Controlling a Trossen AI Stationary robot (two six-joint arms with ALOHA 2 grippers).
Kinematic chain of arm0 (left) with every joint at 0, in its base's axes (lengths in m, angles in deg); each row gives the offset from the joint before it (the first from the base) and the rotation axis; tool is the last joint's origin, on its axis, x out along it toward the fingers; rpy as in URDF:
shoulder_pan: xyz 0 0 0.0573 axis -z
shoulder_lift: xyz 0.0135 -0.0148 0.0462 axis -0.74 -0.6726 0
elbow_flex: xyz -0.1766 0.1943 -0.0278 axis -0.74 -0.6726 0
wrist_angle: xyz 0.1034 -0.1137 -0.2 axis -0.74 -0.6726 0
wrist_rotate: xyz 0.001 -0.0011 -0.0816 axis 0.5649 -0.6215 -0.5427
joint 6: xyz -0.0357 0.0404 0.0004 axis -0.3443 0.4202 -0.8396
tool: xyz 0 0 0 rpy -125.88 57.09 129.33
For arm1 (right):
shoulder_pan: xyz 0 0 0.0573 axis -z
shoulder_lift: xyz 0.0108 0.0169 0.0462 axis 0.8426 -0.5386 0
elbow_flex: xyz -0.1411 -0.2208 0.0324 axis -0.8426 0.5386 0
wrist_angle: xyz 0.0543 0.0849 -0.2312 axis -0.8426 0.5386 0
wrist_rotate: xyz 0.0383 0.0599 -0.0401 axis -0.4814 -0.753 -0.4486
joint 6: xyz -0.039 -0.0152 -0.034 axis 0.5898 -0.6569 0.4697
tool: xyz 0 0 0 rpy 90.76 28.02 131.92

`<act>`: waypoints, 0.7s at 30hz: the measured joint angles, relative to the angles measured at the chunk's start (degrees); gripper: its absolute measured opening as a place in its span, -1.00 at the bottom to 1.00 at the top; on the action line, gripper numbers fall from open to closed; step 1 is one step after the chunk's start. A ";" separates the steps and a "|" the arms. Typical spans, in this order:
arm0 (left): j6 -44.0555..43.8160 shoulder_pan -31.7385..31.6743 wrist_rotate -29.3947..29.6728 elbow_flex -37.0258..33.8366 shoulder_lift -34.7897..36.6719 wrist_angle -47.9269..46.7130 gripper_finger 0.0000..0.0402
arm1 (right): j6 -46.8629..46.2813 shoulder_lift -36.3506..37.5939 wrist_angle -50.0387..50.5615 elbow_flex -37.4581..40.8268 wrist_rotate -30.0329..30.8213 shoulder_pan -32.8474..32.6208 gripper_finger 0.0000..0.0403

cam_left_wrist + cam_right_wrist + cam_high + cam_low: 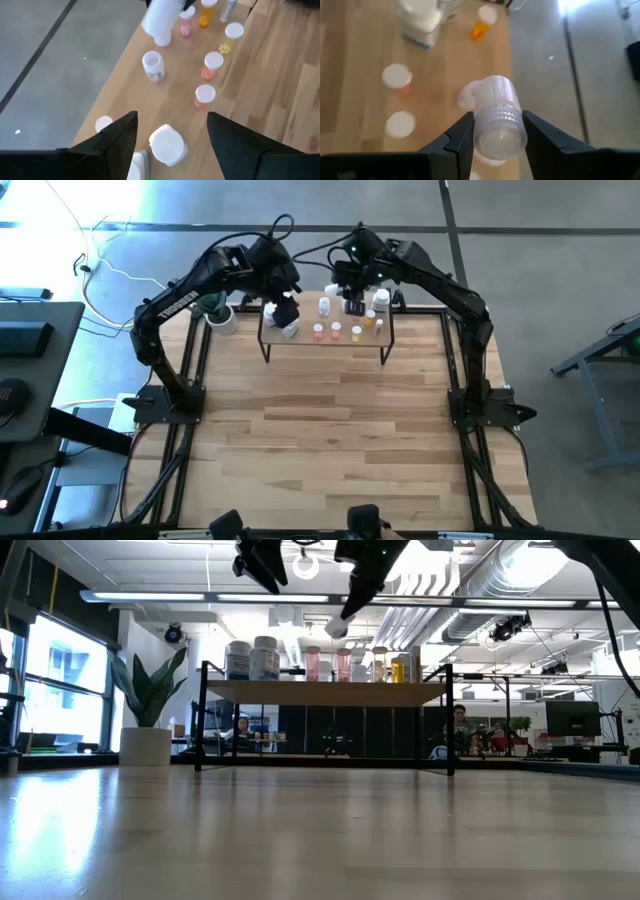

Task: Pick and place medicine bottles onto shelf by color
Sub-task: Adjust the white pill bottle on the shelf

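Right gripper (494, 136): fingers closed on a white bottle (498, 117), held clear above the shelf (325, 343), over its rear edge near the middle. The low view shows the bottle hanging tilted, above the row of standing bottles.

Left gripper (171, 135): fingers spread wide, nothing between them, poised over the shelf's left end, directly above a large white-capped bottle (167, 146).

Shelf contents: white bottles sit toward the left end, pinkish bottles (204, 96) along the front edge at the middle, an orange bottle (482, 23) toward the right end.

Recommendation for the placement in hand: carry the white bottle toward the left end, beside the other whites, and bring it upright before lowering, since a tilted base will likely tip on contact. Descend into a bare patch of board, well apart from neighbouring caps. Release only once the base sits flat. The left gripper occupies that end; collision risk is judged real unless it yields room.
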 joint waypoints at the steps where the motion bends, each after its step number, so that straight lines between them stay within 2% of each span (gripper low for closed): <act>1: -0.02 0.00 0.00 -0.49 0.00 -0.02 0.14 | -0.02 -0.04 1.07 0.00 -0.30 0.00 -0.36; 14: -0.44 0.02 2.07 -1.44 0.00 0.28 0.14 | -1.55 -1.15 10.56 0.00 -3.01 -0.49 -0.36; 21: -0.43 0.00 11.95 -1.44 0.17 -3.40 0.14 | -1.90 -3.08 14.43 0.00 -1.79 -2.04 -0.36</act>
